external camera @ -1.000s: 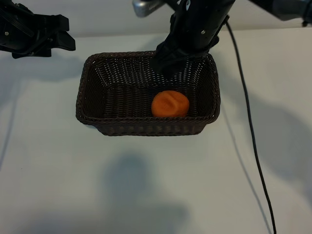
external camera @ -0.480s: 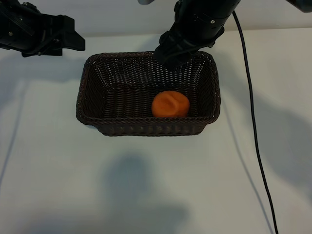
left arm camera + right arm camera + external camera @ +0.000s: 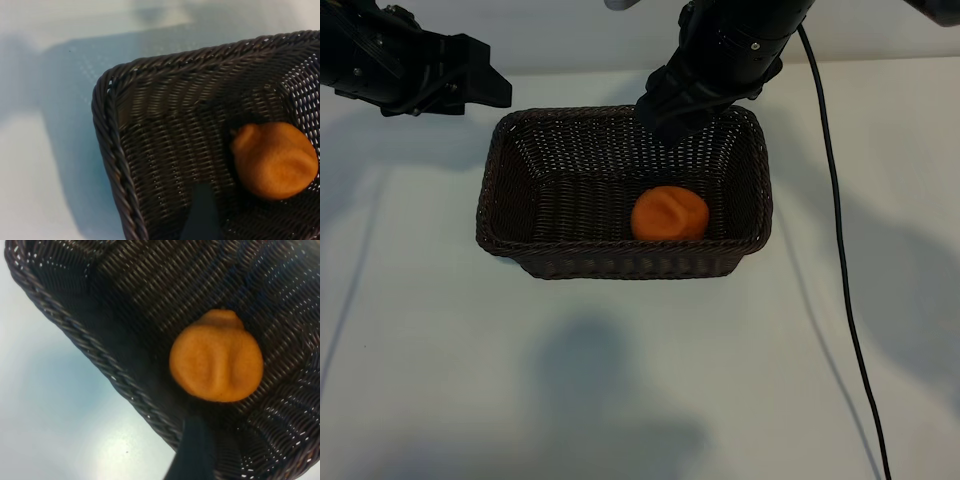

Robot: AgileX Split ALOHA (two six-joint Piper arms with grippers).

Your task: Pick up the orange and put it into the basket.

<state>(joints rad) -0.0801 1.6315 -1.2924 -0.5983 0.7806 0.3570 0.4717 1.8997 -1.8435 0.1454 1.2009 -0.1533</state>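
The orange (image 3: pixel 669 213) lies on the floor of the dark woven basket (image 3: pixel 620 268), near its front wall and right of centre, touched by nothing. My right gripper (image 3: pixel 658 118) hangs open above the basket's back wall, behind the orange and clear of it. In the right wrist view the orange (image 3: pixel 216 362) rests on the weave beyond one dark finger (image 3: pixel 192 450). My left gripper (image 3: pixel 492 88) stands open and empty just outside the back left corner. From the left wrist the basket rim (image 3: pixel 107 145) and orange (image 3: pixel 274 160) show past a finger (image 3: pixel 202 215).
The basket stands mid-table on a white surface (image 3: pixel 620 380). A black cable (image 3: pixel 835 250) trails from the right arm down the table to the right of the basket. Bare table lies in front and on both sides.
My left gripper has slid to the right, closer to the basket's back left corner. The right gripper has lifted slightly above the back wall. The orange has not moved.
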